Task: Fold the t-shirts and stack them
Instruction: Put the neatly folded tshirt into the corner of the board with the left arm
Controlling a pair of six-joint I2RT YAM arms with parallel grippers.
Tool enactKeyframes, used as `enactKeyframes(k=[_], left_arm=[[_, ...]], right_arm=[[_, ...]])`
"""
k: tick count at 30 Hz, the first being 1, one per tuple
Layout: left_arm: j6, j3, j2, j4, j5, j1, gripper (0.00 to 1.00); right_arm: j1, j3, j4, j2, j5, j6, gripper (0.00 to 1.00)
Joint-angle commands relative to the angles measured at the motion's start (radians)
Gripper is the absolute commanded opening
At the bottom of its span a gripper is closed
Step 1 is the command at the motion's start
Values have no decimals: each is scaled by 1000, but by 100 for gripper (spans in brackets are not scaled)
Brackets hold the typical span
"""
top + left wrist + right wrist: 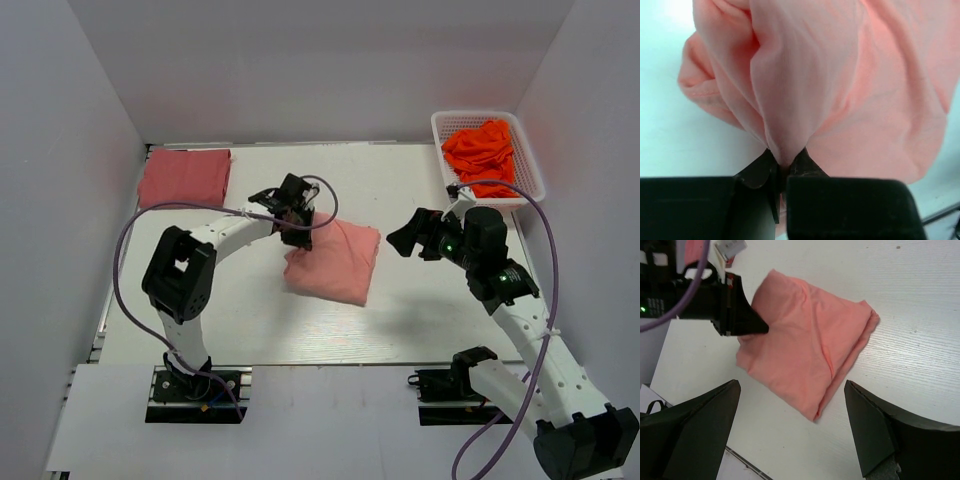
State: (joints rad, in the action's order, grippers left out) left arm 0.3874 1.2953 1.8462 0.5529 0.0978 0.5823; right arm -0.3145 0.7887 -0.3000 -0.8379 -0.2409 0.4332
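Left pincer (pixel 298 233): jaws nipped together on a raised ridge of the salmon-pink t-shirt (pixel 335 262), at its left edge. The shirt lies folded mid-worktop (pixel 420 300), bunched where pinched. Right pincer (pixel 402 240): jaws wide, holding nothing, clear of the cloth, just right of the shirt. Rose-red t-shirt (pixel 185 177): folded flat in the far-left corner. White basket (pixel 530 170), far right, holds orange cloth (pixel 480 150).

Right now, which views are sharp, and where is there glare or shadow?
Top view: even light, sharp, a soft shadow on the table right of the pink shirt. Left wrist view: glare in the upper left corner, the left hand a dark shape. Right wrist view: shirt and table grain sharp, the right hand dark.
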Motion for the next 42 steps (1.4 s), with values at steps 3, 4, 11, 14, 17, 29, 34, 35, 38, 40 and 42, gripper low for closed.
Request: enactKeyframes(k=[3, 4, 11, 14, 17, 29, 34, 35, 38, 40, 42], left_arm=[[-175, 183, -42, 100, -107, -38, 0], [-195, 202, -42, 101, -98, -38, 0], [-363, 439, -25, 179, -107, -123, 0], [-430, 551, 27, 260, -118, -154, 0], [-504, 599, 57, 297, -130, -196, 0], [-679, 889, 174, 392, -106, -404, 0], [-737, 889, 151, 358, -21, -473, 0], [-751, 889, 151, 358, -21, -487, 0], [-794, 904, 151, 346, -12, -521, 0], [-794, 932, 160, 334, -1, -542, 0], [-794, 932, 160, 314, 23, -577, 0]], right_arm=[[3, 6, -8, 16, 25, -24, 90], [5, 18, -11, 11, 26, -25, 90], [5, 44, -21, -9, 40, -36, 90], [6, 58, -27, -23, 40, -51, 90], [6, 70, -30, -42, 35, -47, 90], [6, 112, -5, -138, -1, -34, 90], [8, 129, -1, -185, -26, -30, 90], [5, 133, 1, -197, -28, -28, 90], [3, 144, 2, -225, -46, -21, 90], [3, 147, 9, -240, -54, -5, 90], [3, 167, 13, -265, -75, -1, 90]])
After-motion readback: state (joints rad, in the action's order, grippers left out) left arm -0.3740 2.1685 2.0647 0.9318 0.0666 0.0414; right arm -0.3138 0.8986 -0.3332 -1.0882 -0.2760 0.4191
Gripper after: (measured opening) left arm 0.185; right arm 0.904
